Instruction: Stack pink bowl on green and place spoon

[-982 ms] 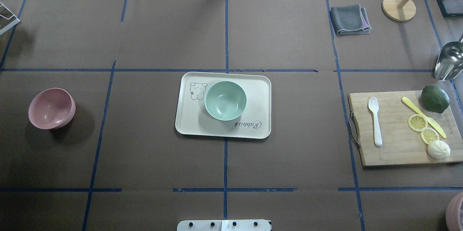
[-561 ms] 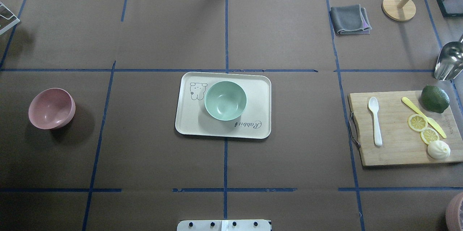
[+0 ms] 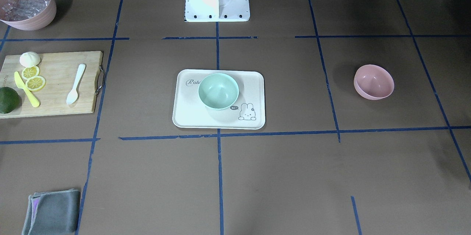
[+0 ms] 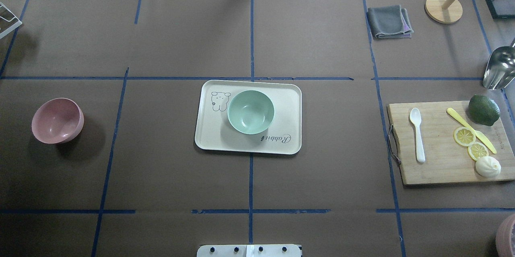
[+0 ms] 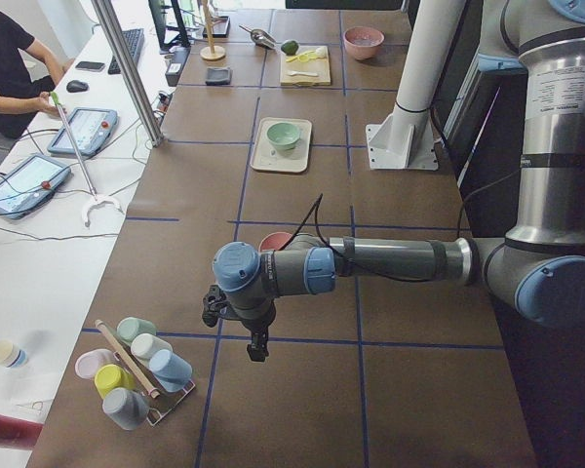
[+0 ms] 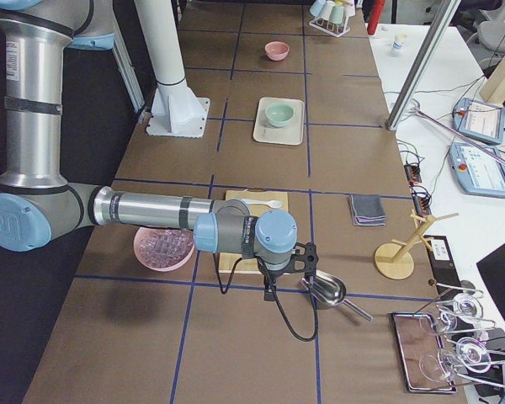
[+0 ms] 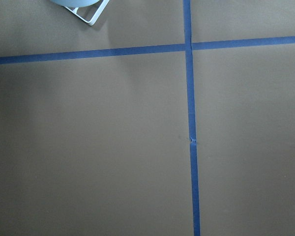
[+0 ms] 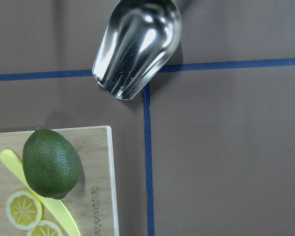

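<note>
Judging risk, I could not tell whether the jaws of my left gripper (image 5: 257, 343) or right gripper (image 6: 307, 257) were spread or closed; only side views showed them. The pink bowl (image 4: 57, 120) sat well apart from the green (image 4: 250, 112) on its tray (image 4: 209, 138), and the spoon (image 4: 417, 134) lay flat on the cutting board (image 4: 438, 170). A rim pinch could slip on the bowl's smooth wall. The thin spoon could skid away.

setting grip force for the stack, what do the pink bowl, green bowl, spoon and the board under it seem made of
The pink bowl: likely plastic, smooth, soft sheen with faint highlights inside. The green bowl: same look, probably plastic, even mint colour. The spoon: white, seemingly plastic, thin and uniform. The board: wood or bamboo, pale grain strips visible.
</note>
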`<move>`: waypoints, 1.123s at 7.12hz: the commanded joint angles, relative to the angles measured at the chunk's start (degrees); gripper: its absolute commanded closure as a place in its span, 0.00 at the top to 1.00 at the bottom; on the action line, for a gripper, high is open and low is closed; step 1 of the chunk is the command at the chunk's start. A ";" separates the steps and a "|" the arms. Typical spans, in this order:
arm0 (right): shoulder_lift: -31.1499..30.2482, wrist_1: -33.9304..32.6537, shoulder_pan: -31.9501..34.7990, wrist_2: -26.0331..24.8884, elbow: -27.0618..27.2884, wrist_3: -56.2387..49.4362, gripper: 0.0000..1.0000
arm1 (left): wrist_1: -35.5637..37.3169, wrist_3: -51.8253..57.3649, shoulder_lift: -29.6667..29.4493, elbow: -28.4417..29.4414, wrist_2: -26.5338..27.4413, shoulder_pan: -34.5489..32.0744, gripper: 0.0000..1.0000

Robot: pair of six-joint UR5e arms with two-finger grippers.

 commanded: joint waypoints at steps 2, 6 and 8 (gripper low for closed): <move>0.21 0.00 -0.03 0.09 -0.03 0.09 1.00 | -0.26 0.03 -0.24 0.25 -0.31 0.00 1.00; 0.83 0.00 -0.03 0.18 0.32 0.09 1.00 | -0.87 -0.41 -0.42 -2.73 -0.49 0.79 1.00; 0.57 0.00 0.06 0.53 0.85 0.09 1.00 | -0.70 -0.58 -3.22 -3.70 -0.49 6.55 1.00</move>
